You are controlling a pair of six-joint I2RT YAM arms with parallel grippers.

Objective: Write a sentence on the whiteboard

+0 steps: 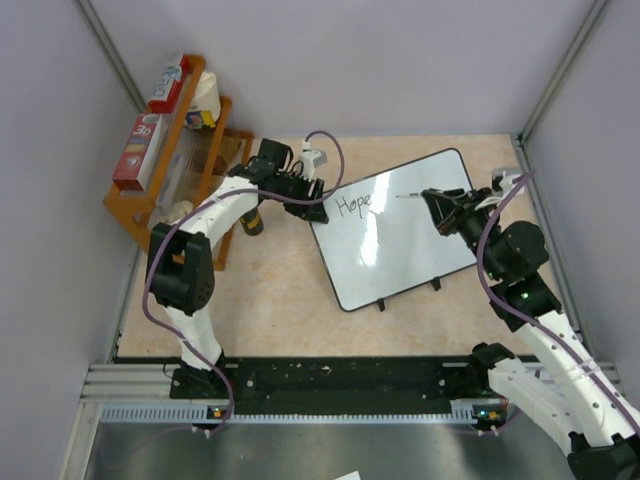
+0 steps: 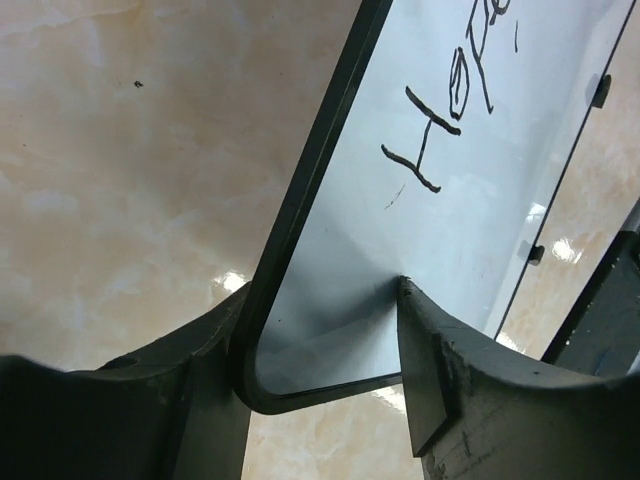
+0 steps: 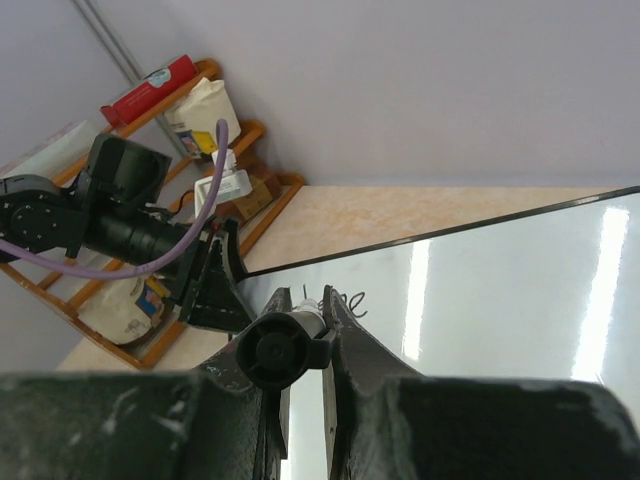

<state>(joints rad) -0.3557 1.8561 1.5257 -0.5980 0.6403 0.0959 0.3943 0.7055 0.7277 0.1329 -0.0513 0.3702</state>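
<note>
The left gripper [image 2: 320, 335] has a corner of the whiteboard [image 1: 400, 250] between its open jaws, the right gripper [image 3: 305, 330] clasps a marker [image 3: 272, 352], and the sentence [image 1: 353, 205], just ahead of those jaws, reads only "Hope", so most seems unwritten.

Whiteboard [image 1: 400, 240]: smooth, glossy white face that shows streaks of reflected light, thin black rim; sentence [image 1: 353, 205] in thin dark ink. Counter [image 1: 270, 300]: beige marbled surface, polished, with a faint sheen; rack [image 1: 135, 215] of orange-brown varnished wood; rail [image 1: 130, 380] of ribbed bare metal. Left fingers [image 2: 460, 390]: dark matt plastic, scuffed and scratched at the edges; marker [image 3: 275, 350]: smooth black plastic butt.
</note>
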